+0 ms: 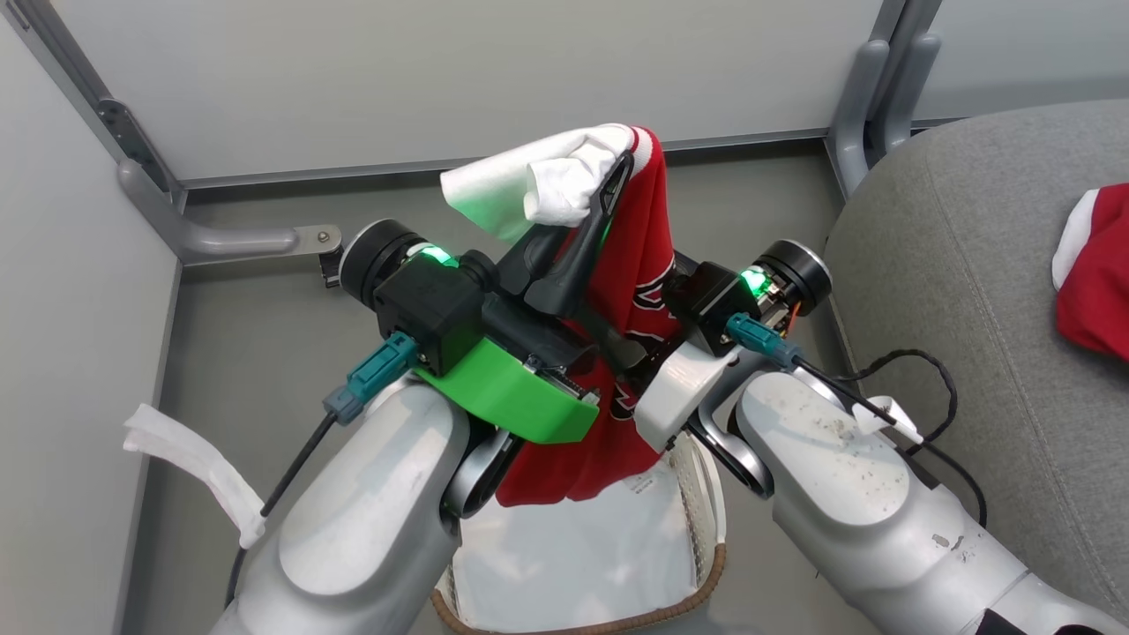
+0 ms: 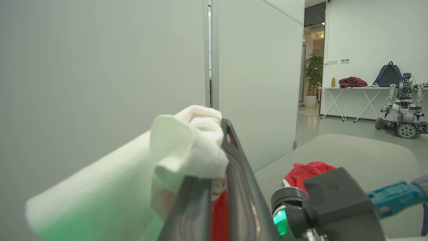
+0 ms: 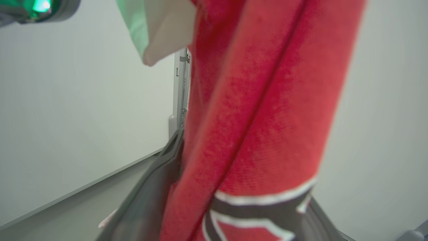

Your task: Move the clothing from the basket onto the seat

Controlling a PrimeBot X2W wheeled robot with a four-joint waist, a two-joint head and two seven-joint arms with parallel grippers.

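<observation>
While aloft, clothing (image 1: 642, 234) inside left hand (image 1: 616, 181).

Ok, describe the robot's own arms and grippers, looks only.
Both forearms are rounded silver-grey shells; the right forearm is scuffed. Each wrist carries a black block with a green light and a teal connector feeding a black cable. The left wrist has a bright green cover, the right a white bracket. The left gripper and right gripper have long, dark grey fingers.
</observation>
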